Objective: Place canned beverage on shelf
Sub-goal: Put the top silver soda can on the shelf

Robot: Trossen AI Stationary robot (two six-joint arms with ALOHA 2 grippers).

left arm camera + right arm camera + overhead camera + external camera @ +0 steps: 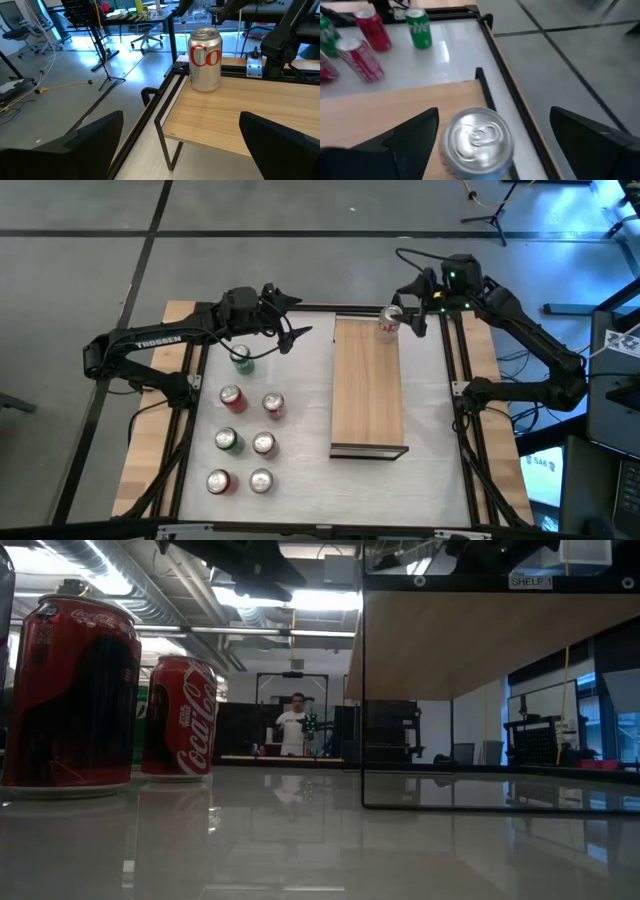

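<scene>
A silver can [390, 323] with red lettering [204, 60] stands upright on its base at the far end of the light-wood shelf [368, 390]. My right gripper [412, 313] hovers just above and to the right of it. In the right wrist view its open fingers [494, 117] stand wide on either side of the can's top [477, 137] without touching it. My left gripper [290, 320] is open in the air left of the shelf's far end. It points toward the can, with nothing between its fingers [181, 117].
Several red, green and silver cans [245, 425] stand upright on the white tabletop left of the shelf, a green one [241, 360] under my left arm. In the low view two red cans [70, 690] stand close, and the shelf [490, 640] sits raised on a thin black frame.
</scene>
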